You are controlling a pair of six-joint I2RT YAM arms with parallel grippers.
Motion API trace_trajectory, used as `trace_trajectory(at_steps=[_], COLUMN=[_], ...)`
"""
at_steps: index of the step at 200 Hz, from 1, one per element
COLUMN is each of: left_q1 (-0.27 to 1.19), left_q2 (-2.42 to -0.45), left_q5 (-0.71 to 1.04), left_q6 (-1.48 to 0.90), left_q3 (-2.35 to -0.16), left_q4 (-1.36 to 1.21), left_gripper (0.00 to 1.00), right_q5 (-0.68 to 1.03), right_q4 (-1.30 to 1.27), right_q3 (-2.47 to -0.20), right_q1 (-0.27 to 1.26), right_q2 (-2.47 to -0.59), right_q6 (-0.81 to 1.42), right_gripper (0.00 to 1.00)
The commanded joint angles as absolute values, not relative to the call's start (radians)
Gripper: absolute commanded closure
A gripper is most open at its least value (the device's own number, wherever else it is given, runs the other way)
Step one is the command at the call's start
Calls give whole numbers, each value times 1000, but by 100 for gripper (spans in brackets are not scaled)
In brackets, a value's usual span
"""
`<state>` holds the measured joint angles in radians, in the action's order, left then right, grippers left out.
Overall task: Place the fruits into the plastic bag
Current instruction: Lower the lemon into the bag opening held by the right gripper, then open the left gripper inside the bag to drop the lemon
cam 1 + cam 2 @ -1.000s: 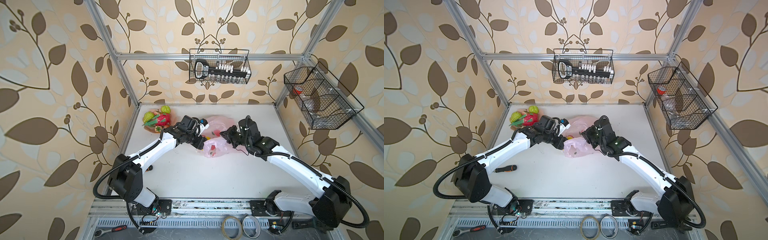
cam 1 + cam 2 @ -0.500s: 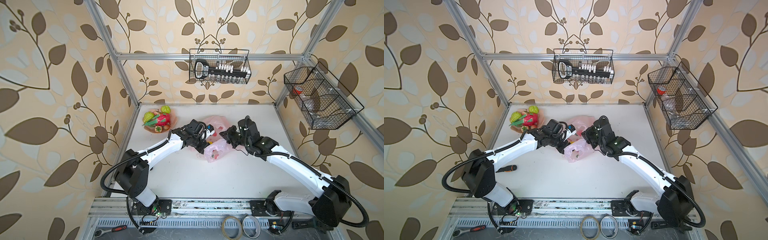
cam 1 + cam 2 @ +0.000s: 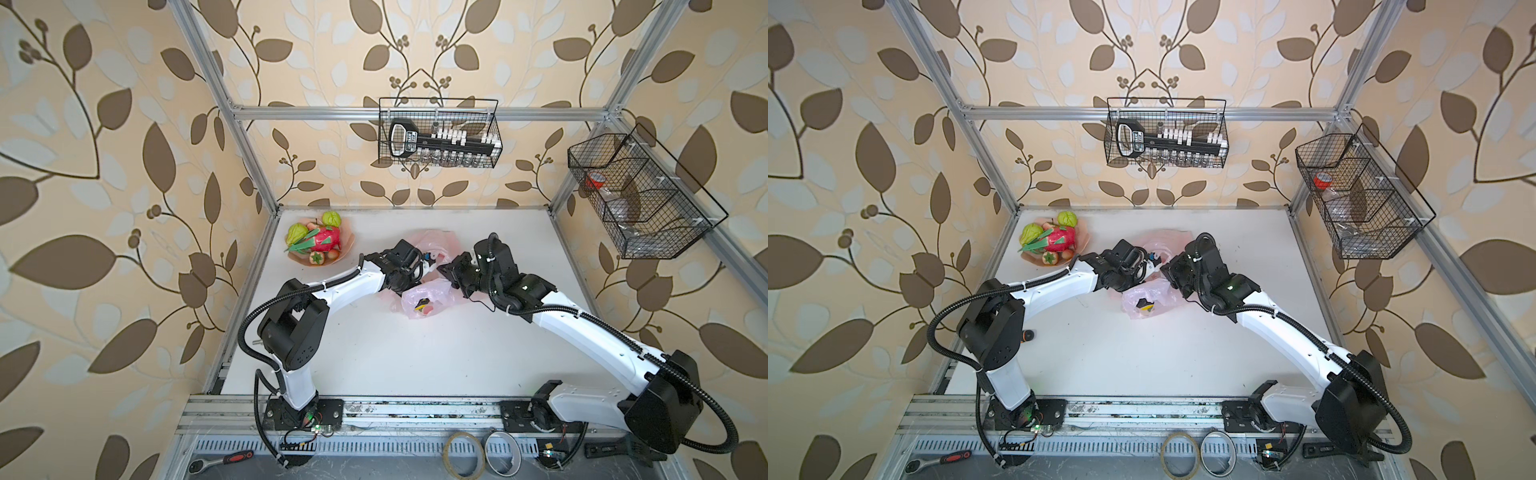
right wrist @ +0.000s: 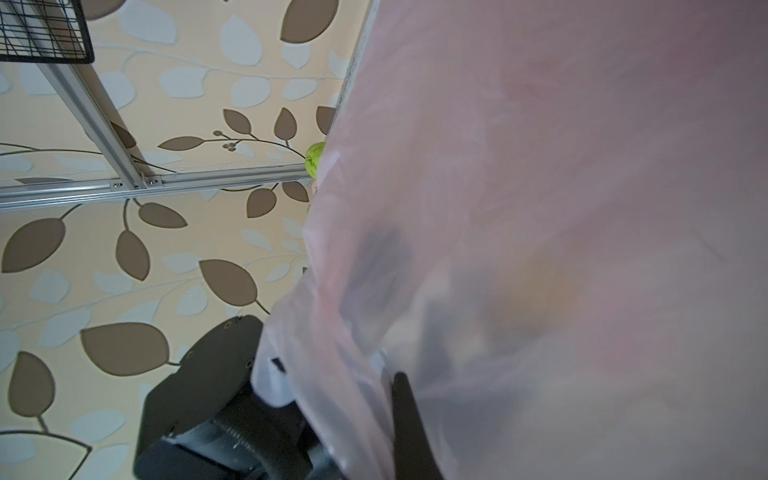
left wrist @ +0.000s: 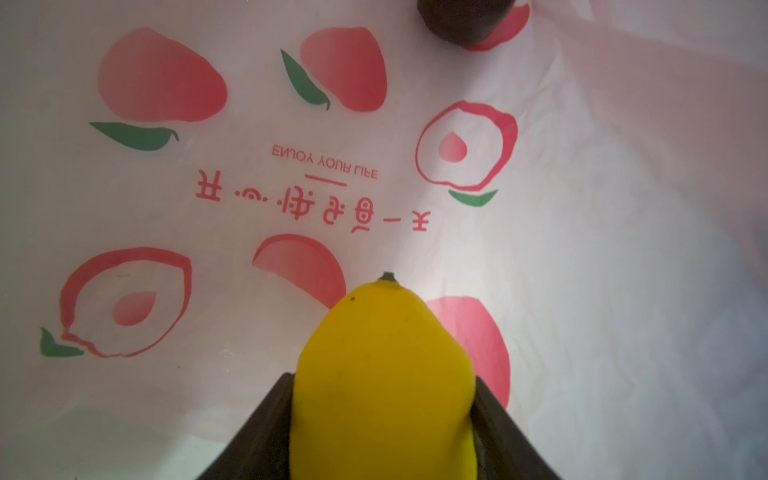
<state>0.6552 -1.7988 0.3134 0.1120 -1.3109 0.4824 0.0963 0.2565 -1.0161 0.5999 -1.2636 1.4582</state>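
The lemon is sitting clamped between the left fingers, which are standing about half open and pressing on both its sides. It is hanging inside the bag, just over the printed film, with its stem end pointing ahead. A purple fruit is lying farther in. In both top views the bag is lying crumpled near the middle of the counter, somewhat toward its far edge, and a yellow patch is showing through the film. The right fingers are pinching tight on the bag's edge and lifting it, so film is draping across most of the right wrist view. The dish in the far left corner is holding the rest: two green fruits, the dragon fruit and some small red and orange ones.

As I am reading it, the step in hand is dropping the lemon off in the bag. The fruit is past the mouth but not yet let go. The next move is calling for the left fingers to spread and release the lemon low over the film. They then need to back out the way they went in without snagging the thin plastic, with the mouth held up. After that, the dish is waiting for another pick.
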Motion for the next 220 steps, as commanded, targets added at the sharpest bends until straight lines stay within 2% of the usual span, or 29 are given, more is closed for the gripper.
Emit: trace_trajectory(at_steps=[1,61,118,144,163,220], left_q1=[660,657,657,657,656,600], left_q2=[-1839,-1968,-2015,-2035,-2035,-1971], left_q5=[333,393,467,530,583,649], left_q6=[90,-11,-129,-174,-209,-327], left_q3=[-1382,-1560,-1642,-1679,-1686,-1672], left_q4=[476,556,604,634,636,596], left_gripper=[57,45,35,22,16,11], right_q5=[82,75,90,95,99,99], right_q4=[238,224,198,189,182,180], right_q3=[-1048,-1037,-1022,-1020,-1022,-1017], right_q1=[606,609,608,605,603,599], right_q2=[-1271,-1264,-1267,-1271,-1275,-1269], right_q6=[1491,1497,1504,1505,1506,1506], right_gripper=[100,100,100,100,100,100])
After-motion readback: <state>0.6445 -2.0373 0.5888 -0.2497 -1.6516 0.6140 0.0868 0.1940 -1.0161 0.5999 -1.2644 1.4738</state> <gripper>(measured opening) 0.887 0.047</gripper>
